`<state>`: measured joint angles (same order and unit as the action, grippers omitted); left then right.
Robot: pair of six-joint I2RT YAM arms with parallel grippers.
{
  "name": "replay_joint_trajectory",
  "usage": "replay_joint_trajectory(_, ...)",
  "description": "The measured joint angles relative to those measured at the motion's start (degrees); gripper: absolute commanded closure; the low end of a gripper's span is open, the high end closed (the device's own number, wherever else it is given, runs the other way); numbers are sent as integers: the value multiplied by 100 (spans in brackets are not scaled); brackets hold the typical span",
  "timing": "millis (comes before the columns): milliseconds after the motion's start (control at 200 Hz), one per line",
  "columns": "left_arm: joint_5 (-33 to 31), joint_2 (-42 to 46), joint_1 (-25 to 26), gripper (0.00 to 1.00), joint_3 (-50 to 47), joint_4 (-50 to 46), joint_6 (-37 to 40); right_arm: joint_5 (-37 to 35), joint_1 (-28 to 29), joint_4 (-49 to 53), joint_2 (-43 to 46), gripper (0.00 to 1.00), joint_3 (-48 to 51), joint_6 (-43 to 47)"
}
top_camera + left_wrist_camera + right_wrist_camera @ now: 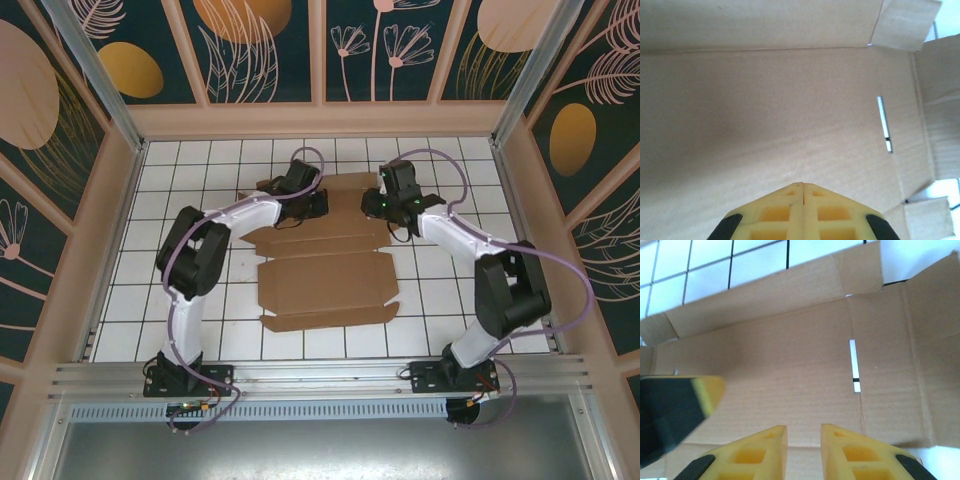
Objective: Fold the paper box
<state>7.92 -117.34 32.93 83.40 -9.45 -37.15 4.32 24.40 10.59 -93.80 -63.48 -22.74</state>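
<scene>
The paper box [325,285] lies on the surface [180,170]; my left end effector [803,187] is pressed together, my right end effector [804,432] slightly spread.

On table [180,180] lies paper box [325,290]; left pincer [803,186], right pincer [804,429] above it.

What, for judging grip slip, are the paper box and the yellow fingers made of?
Paper box: likely corrugated cardboard, matte brown, faint parallel ribbing and creases. Yellow fingers: probably moulded plastic or rubber, matte, with recessed pockets.
</scene>
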Motion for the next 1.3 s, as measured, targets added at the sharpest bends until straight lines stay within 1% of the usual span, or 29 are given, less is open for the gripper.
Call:
replay_joint_trajectory(110, -26, 142, -68, 100, -70, 116, -153, 162, 33, -48, -522, 77, -92, 133)
replay_joint_trajectory(205, 48, -101, -205, 100, 90, 144, -262, 201, 9, -57, -809, 73, -96, 175)
replay_joint_trajectory(330, 103, -723, -428, 100, 682, 39, -304, 334, -179, -57, -1034, 69, -389, 260)
replay_joint_trajectory(400, 109, -1045, -560, 100, 1132, -166, -306, 352, -332, -59, -1172, 68, -780, 337)
replay_joint_trajectory(500, 170, -1342, -682, 100, 1705, -203, -304, 389, -505, -103, -1421, 67, -1368, 417)
replay_joint_trajectory(595, 221, -1469, -745, 100, 2140, -216, -304, 472, -656, -168, -1628, 63, -1735, 446)
replay_joint_trajectory(686, 267, -1718, -743, 100, 2771, -299, -304, 535, -800, -157, -1823, 61, -1947, 448)
replay_joint_trajectory(721, 293, -1843, -743, 100, 3005, -302, -306, 581, -850, -138, -1902, 57, -2022, 450)
replay_joint_trajectory(771, 345, -1980, -743, 100, 3191, -319, -308, 654, -949, -101, -2055, 56, -2159, 461)
replay_joint_trajectory(941, 367, -2422, -743, 100, 3364, -442, -330, 802, -1130, 13, -2533, 55, -2649, 509)
replay_joint_trajectory(1096, 426, -2846, -793, 100, 3488, -551, -378, 887, -1145, 52, -2771, 51, -2769, 575)
replay_joint_trajectory(1301, 474, -2889, -859, 100, 3727, -566, -387, 907, -1145, 299, -3108, 51, -3222, 597)
